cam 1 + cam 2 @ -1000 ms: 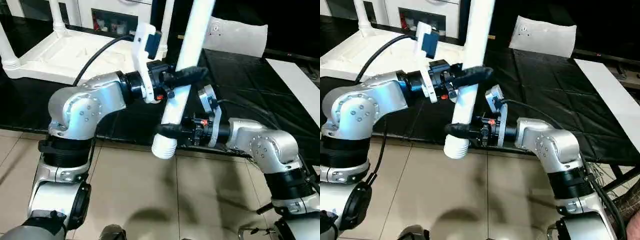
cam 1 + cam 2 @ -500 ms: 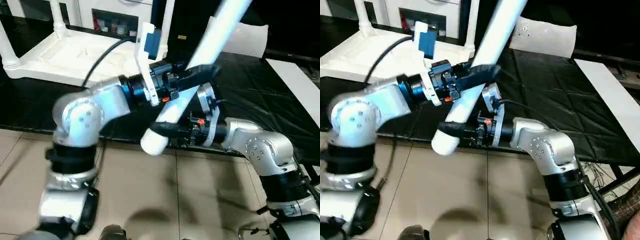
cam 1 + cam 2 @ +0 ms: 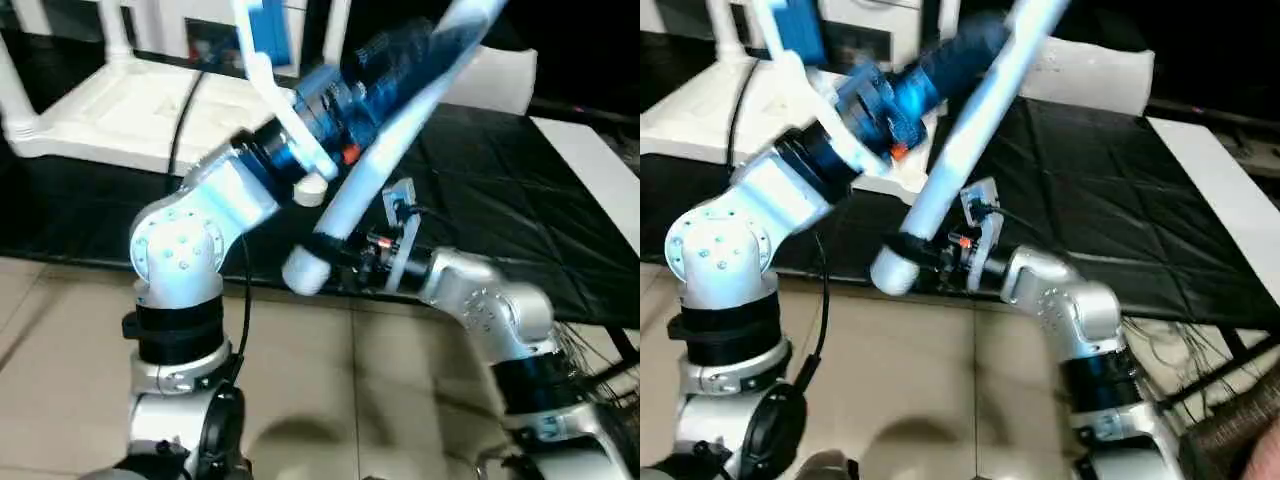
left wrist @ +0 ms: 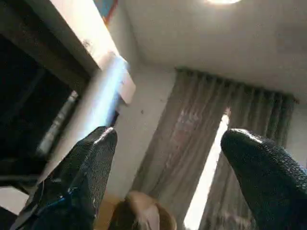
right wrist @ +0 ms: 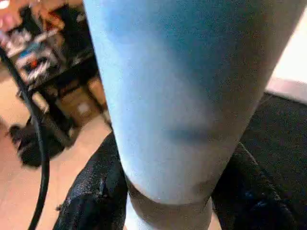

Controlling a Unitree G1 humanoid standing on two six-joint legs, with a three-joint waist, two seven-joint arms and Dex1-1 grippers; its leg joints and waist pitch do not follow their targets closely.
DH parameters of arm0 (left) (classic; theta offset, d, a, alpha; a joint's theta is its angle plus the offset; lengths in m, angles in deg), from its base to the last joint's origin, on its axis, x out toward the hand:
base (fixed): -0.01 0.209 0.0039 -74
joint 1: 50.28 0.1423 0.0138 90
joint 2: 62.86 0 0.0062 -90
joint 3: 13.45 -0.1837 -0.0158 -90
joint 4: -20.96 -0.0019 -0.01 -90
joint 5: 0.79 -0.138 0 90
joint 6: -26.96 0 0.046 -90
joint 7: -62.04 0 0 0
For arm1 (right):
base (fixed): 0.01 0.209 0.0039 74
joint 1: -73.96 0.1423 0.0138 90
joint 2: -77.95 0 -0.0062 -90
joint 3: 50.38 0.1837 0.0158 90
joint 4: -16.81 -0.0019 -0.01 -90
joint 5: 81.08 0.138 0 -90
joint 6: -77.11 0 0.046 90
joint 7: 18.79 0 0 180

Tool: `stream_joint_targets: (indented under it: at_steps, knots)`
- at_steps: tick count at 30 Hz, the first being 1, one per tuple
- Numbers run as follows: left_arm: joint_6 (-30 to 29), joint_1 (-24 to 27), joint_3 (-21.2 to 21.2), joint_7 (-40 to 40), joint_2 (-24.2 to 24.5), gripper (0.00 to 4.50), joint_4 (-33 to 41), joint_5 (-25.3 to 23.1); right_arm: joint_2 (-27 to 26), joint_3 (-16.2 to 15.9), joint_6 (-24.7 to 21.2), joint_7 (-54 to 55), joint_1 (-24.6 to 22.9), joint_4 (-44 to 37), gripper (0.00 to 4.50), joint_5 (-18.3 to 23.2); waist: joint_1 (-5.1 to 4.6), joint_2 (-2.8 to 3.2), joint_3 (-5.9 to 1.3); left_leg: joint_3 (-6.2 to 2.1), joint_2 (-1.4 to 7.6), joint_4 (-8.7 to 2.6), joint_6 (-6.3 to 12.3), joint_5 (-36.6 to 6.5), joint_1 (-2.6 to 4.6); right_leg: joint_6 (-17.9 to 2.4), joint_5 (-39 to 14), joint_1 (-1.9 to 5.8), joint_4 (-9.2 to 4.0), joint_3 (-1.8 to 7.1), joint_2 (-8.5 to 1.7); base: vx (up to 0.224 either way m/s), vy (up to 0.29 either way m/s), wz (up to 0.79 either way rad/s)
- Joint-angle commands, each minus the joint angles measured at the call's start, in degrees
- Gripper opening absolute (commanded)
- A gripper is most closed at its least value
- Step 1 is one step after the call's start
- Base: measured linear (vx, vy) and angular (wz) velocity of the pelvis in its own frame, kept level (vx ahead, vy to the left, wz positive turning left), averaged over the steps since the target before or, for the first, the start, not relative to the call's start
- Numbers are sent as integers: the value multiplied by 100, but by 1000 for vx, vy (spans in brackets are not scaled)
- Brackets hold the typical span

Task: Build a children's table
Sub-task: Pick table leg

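Note:
A long white tapered leg slants across the middle, its thick end low and to the left, its top leaning right. My right gripper is shut on it near the thick end; in the right wrist view the leg sits between both black fingers. My left gripper is raised beside the leg's upper part, open, with nothing between its fingers. The white tabletop lies upside down at the back left, with legs standing in its sockets.
A black mat covers the table ahead, and tan tiles lie nearer me. A white pillow-like slab rests at the back right. A white board lies along the right edge. A white cabinet stands behind the tabletop.
My left gripper has opened, let go of the leg and swung upward. The leg has tipped further over to the right, still held by my right gripper.

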Motion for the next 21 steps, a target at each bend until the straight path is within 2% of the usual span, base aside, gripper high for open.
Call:
stream_joint_targets:
  at_steps: [1,3,4,5,6,7,8,9,10,11,12,13,14,15,16,17,18,19,20,21]
  knots:
    - [259,248,35,210,74,419,63,-436,31,306,162,242,-88,-264,191,61,-34,109,-451,-78,265,-451,-396,-1341,101,-421,-1523,265,-526,342,-450,0,0,0]
    - [260,433,55,441,138,419,147,-662,19,370,284,479,-197,-431,191,-65,-44,145,-455,-81,270,-456,-433,-1370,114,-295,-1520,253,-521,348,-442,0,0,0]
    - [189,562,8,564,226,419,219,-808,29,382,349,634,-280,-549,191,-180,-50,156,-471,-81,255,-448,-432,-1358,117,-298,-1492,261,-510,341,-430,0,0,0]
    - [123,705,-80,652,352,419,294,-986,54,377,417,781,-364,-670,191,-311,-36,216,-479,-106,272,-461,-472,-1319,124,-261,-1400,254,-491,340,-429,0,0,0]
    - [68,845,-190,705,491,419,367,-1170,88,362,474,909,-444,-782,191,-437,-69,168,-465,-97,263,-467,-472,-1321,116,-259,-1333,250,-491,338,-412,0,0,0]
    - [58,1067,-335,722,690,419,482,-1420,124,352,490,1173,-562,-936,191,-640,-68,218,-469,-101,265,-470,-498,-1365,142,-265,-1344,230,-488,340,-406,0,0,0]
    - [85,1437,-504,820,946,419,647,-1749,176,318,545,1469,-773,-1178,191,-950,-96,197,-462,-91,270,-480,-493,-1397,141,-285,-1345,228,-495,347,-398,0,0,0]
    - [198,1885,-697,936,1232,419,834,-2159,213,299,491,1783,-1034,-1453,191,-1218,-96,241,-451,-102,287,-498,-538,-1417,150,-243,-1302,220,-501,351,-393,0,0,0]
    - [345,2110,-770,1023,1346,419,894,-2431,207,313,431,1941,-1165,-1599,191,-1313,-100,260,-437,-106,279,-505,-552,-1453,148,-220,-1304,220,-499,348,-386,0,0,0]
    - [576,2391,-846,1170,1487,419,910,-2820,143,383,303,2154,-1318,-1780,191,-1336,-136,242,-431,-84,256,-509,-529,-1602,152,-168,-1449,220,-522,358,-362,0,0,0]
    - [576,2391,-846,1170,1487,419,910,-2820,143,383,303,2154,-1318,-1780,191,-1336,-163,292,-449,-89,246,-510,-514,-1736,169,-147,-1588,215,-540,365,-359,0,0,0]
    - [995,2702,-949,1209,1645,419,887,-3300,78,450,147,2395,-1475,-1985,191,-1328,-177,310,-452,-112,230,-504,-470,-1797,170,-136,-1721,210,-567,357,-361,0,0,0]
    - [1130,3059,-889,1254,1713,419,898,-3489,13,487,75,2635,-1685,-2246,191,-1393,-212,334,-430,-100,239,-519,-450,-1863,160,-132,-1769,194,-592,370,-360,0,0,0]
    - [1193,3291,-844,1282,1742,419,910,-3567,-26,496,52,2787,-1832,-2413,191,-1431,-244,334,-422,-110,234,-526,-438,-1891,135,-123,-1848,208,-602,360,-370,0,0,0]
    - [1366,3505,-809,1366,1794,419,910,-3730,-72,480,45,2916,-1989,-2562,191,-1488,-262,320,-417,-104,231,-527,-428,-1956,142,-112,-1930,197,-613,358,-365,0,0,0]
    - [1412,3700,-701,1479,1812,419,904,-3790,-249,550,132,3138,-2175,-2704,191,-1537,-296,377,-421,-110,220,-520,-413,-2063,152,-104,-2067,183,-623,363,-364,0,0,0]
    - [1551,3876,-674,1603,1895,419,907,-3947,-434,624,270,3357,-2389,-2855,191,-1597,-335,385,-421,-104,216,-515,-389,-2148,157,-132,-2162,153,-642,365,-365,0,0,0]
    - [1619,3923,-703,1643,1961,419,920,-4046,-488,654,368,3420,-2485,-2918,191,-1632,-349,453,-402,-126,214,-523,-383,-2327,163,-126,-2356,129,-687,357,-367,0,0,0]
    - [1573,3897,-724,1661,1957,419,957,-4036,-461,623,513,3385,-2555,-2936,191,-1696,-365,425,-401,-128,210,-520,-373,-2407,171,-107,-2448,125,-704,351,-361,0,0,0]
    - [1540,3870,-741,1683,1924,419,978,-4028,-444,606,568,3357,-2615,-2954,191,-1703,-358,537,-391,-152,213,-524,-394,-2619,213,-116,-2526,108,-728,343,-354,0,0,0]
